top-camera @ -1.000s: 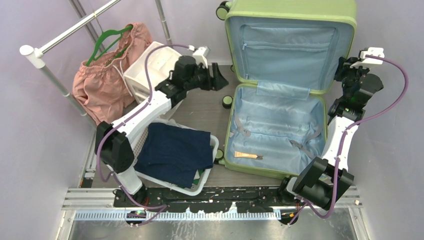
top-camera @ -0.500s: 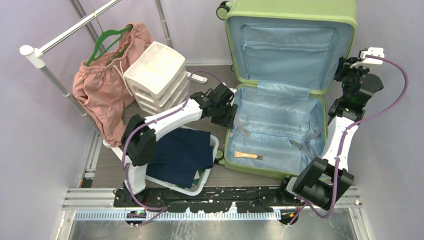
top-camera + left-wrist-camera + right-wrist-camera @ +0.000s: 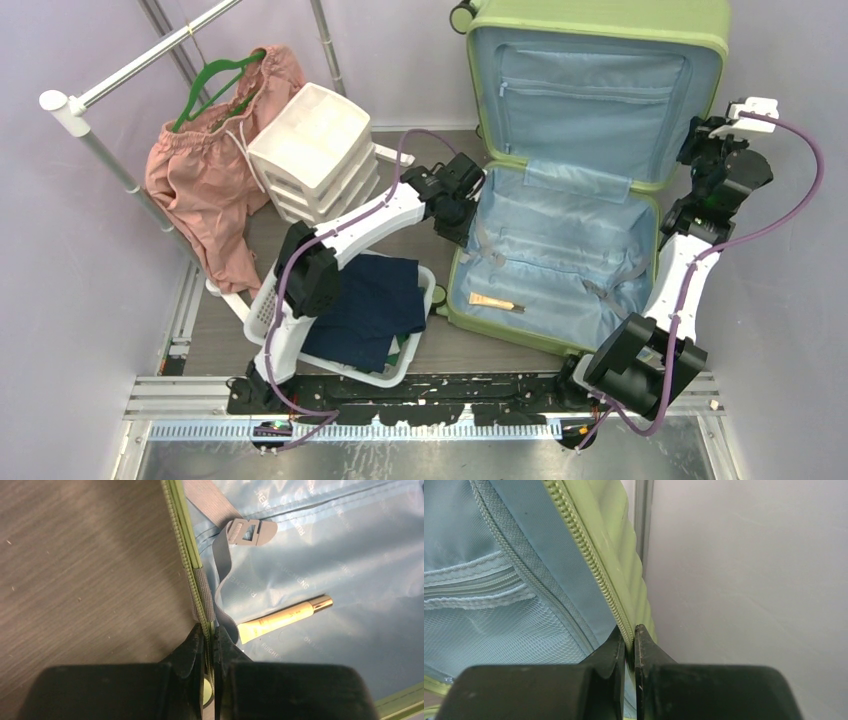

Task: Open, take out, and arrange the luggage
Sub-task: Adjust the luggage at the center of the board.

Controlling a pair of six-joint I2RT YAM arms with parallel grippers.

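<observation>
- In the upper left of the top view, a pink garment hung from a green hanger on a metal rack.
- Just right of it, a white drawer unit stood tilted on the table.
- At lower left, a white perforated basket held a folded dark blue garment.
- At the centre, the left gripper was at the left rim of the luggage. In the left wrist view, its fingers were pinched nearly closed on that green zipper edge.
- The luggage filled the right half of the top view. It lay open, with its lower shell flat on the table and its lid upright at the back.
- Inside on the blue lining lay a cream tube below a grey strap buckle.
- At the right edge, the right gripper met the lid's side. In the right wrist view, its fingers were clamped on the lid's zipper rim, next to the wall.
</observation>
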